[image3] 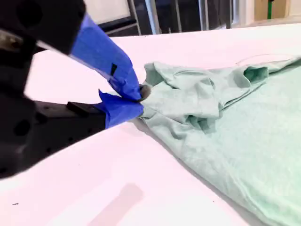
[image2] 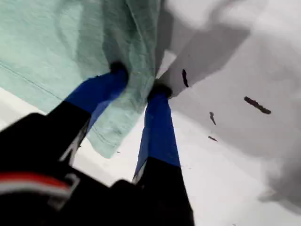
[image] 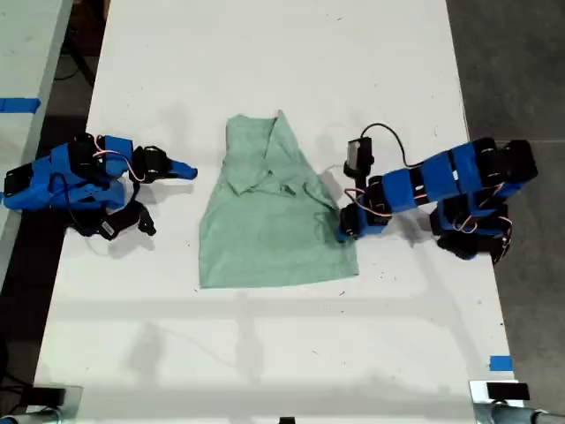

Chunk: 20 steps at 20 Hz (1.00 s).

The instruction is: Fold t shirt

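The pale mint-green t shirt [image: 274, 212] lies partly folded and wrinkled on the middle of the white table [image: 265, 353]. At the shirt's lower edge on the exterior view's right, my first gripper [image: 342, 227] is shut on a fold of the cloth. The first wrist view shows the t shirt [image2: 47, 47] bunched inside my first gripper [image2: 138, 80]. On the exterior view's left, my second gripper [image: 187, 170] is shut and empty, a short way from the shirt. In the second wrist view, my second gripper [image3: 140, 96] points toward the crumpled t shirt [image3: 235, 117].
A blue tape mark [image: 500, 363] sits near the table's front corner on the exterior view's right. Another table with blue tape [image: 18, 105] stands at the exterior view's left. Dark specks [image2: 256, 104] dot the tabletop. Dark floor borders both table sides.
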Available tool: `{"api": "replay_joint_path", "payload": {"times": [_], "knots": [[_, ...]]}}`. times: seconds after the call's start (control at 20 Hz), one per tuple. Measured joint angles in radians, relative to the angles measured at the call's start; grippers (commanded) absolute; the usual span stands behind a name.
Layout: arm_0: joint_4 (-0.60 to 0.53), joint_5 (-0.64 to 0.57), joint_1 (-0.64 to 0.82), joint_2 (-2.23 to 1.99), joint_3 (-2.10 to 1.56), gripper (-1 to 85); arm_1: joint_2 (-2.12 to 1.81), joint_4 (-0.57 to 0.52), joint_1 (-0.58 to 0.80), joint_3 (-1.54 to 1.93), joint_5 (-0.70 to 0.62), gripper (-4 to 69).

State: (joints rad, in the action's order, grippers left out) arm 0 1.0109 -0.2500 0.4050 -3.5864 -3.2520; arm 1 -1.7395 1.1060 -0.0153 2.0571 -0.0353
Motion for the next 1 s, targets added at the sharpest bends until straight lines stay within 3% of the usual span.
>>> {"api": "replay_joint_path", "payload": {"times": [0.15, 0.5, 0.9, 1.0], "knots": [[0.000, 0.000, 0.000, 0.000, 0.000, -0.3, 0.003, 0.000, 0.000, -0.006, -0.029, 1.8], [0.000, 0.000, 0.000, 0.000, 0.000, -0.3, 0.038, 0.365, 0.000, -0.400, -0.103, 1.8], [0.000, 0.000, 0.000, 0.000, 0.000, -0.3, 0.446, 0.393, -0.032, -1.005, -0.202, 1.7], [0.000, 0.000, 0.000, 0.000, 0.000, -0.3, 0.505, 0.345, -0.032, -1.026, -0.215, 1.7]]}}
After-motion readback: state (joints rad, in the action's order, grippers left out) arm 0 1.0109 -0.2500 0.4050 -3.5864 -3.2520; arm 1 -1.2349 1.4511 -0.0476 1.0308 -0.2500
